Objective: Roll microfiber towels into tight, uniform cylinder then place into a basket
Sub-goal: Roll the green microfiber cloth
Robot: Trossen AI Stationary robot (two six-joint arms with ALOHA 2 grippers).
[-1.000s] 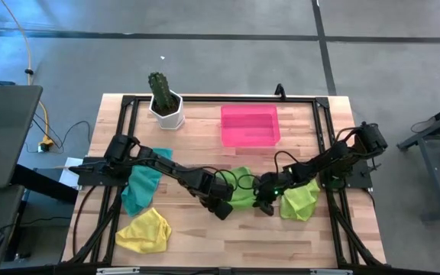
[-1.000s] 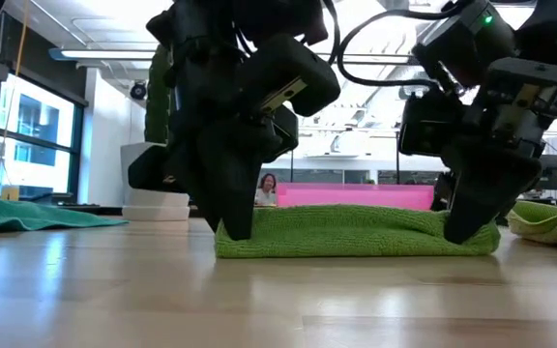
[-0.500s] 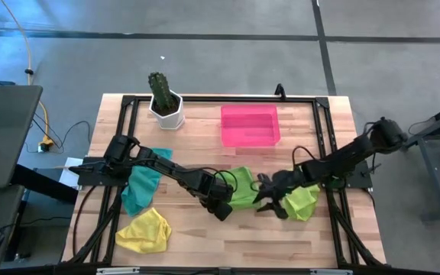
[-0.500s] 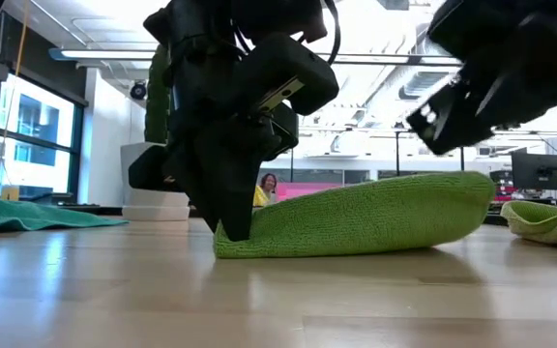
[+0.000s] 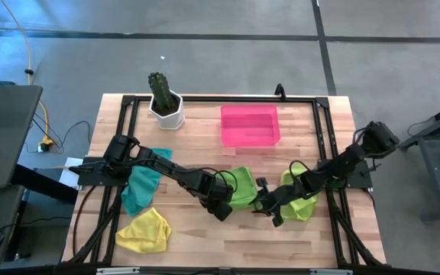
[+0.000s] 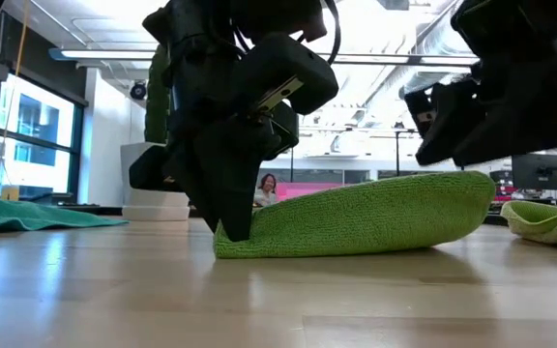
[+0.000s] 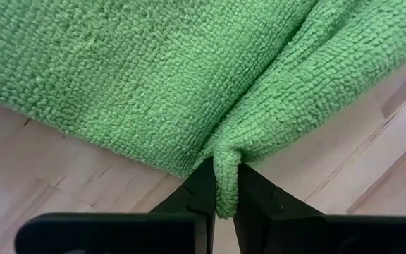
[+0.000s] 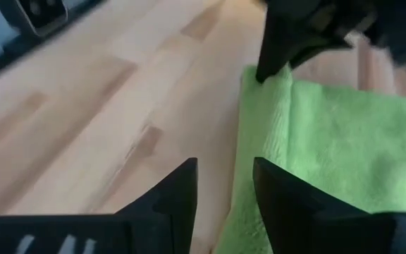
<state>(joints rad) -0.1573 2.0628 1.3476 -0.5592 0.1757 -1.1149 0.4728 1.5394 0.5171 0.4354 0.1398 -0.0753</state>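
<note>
Towel [image 5: 241, 189] first: the lime green one sits mid-table with my left gripper [image 5: 221, 208] clamped onto its near corner. On the left wrist cam, a pinch of green pile [image 7: 225, 180] is squeezed between the two dark fingers [image 7: 197, 190], with the rest of the cloth fanning out ahead of them over the wood. From table height, the end of the cloth away from that gripper arches up off the table [image 6: 259, 300] in a rounded hump, while the pinched end stays down.

My right gripper [image 5: 269, 210] hangs just off that raised end, above the table and not touching the cloth. Its fingers [image 8: 178, 194] are spread with nothing between them, and the green edge lies just in front.

Second lime towel [image 5: 300, 195] is crumpled right behind the right gripper, under that arm. Teal towel [image 5: 140, 187] and yellow towel [image 5: 145, 230] lie back along my left arm, well apart from the action. Pink basket [image 5: 250, 125] sits beyond both grippers, with no towel in it, near a potted cactus [image 5: 163, 99].
</note>
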